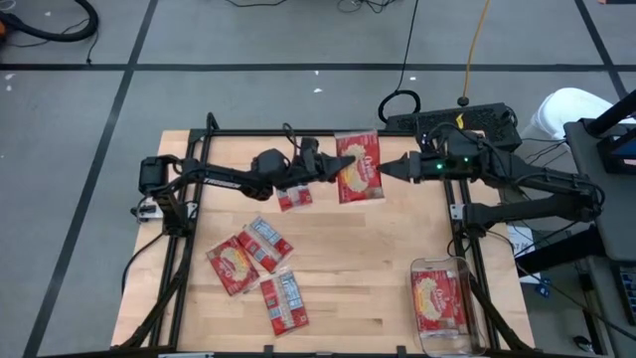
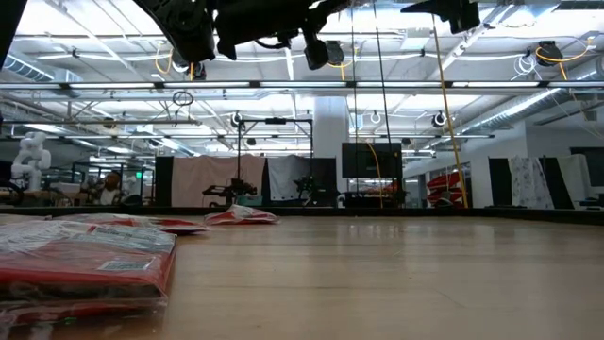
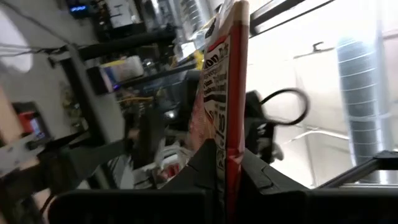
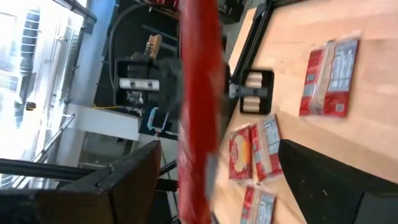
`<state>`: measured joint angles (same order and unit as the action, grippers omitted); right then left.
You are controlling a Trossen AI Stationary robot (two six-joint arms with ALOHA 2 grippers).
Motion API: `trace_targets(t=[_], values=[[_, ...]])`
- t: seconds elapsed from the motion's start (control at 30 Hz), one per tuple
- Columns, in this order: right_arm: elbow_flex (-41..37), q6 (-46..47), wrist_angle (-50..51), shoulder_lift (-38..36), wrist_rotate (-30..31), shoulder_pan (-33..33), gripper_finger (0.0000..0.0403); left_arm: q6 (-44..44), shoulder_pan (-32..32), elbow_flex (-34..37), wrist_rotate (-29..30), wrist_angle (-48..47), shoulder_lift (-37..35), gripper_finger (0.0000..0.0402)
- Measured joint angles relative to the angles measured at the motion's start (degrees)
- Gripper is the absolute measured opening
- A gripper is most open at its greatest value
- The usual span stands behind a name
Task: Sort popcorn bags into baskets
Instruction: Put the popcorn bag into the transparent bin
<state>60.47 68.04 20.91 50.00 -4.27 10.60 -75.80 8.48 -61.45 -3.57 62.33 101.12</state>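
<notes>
One red popcorn bag hangs in the air over the table's far middle, its popcorn picture turned up. My left gripper is shut on it from the left. My right gripper is open, and its two fingers stand on either side of the bag's right edge without touching it. The clear basket stands at the near right corner with one bag lying flat in it. My left gripper pinches the bag's left edge between its two fingers. The fingers come in about level from the table's left. The bag is lifted clear of the table and reaches out from the fingers toward my right gripper.
More bags lie flat on the wood: one under my left gripper, a small heap at the near left, and another by the near edge. The middle and right of the table are bare wood.
</notes>
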Motion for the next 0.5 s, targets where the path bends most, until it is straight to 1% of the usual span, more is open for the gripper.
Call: trace_targets(t=[0.17, 0.27, 0.4, 0.5], values=[[0.00, -1.37, 0.02, 0.38, -0.55, -0.01, 0.0315, 0.12, -1.40, 0.00, 0.41, -4.42, 0.00, 0.0023], [0.00, -1.44, 0.02, 1.26, -2.35, -0.01, 0.0303, 0.89, -2.49, 0.00, 2.26, -5.34, 0.02, 0.0023], [-0.02, -1.30, 0.01, 3.34, -5.06, -0.01, 0.0275, 1.39, -3.56, 0.00, 4.26, -5.66, 0.02, 0.0022], [-0.04, -1.95, 0.02, 4.68, -6.44, -0.05, 0.0243, 1.65, -4.13, 0.00, 5.40, -5.58, 0.02, 0.0022]])
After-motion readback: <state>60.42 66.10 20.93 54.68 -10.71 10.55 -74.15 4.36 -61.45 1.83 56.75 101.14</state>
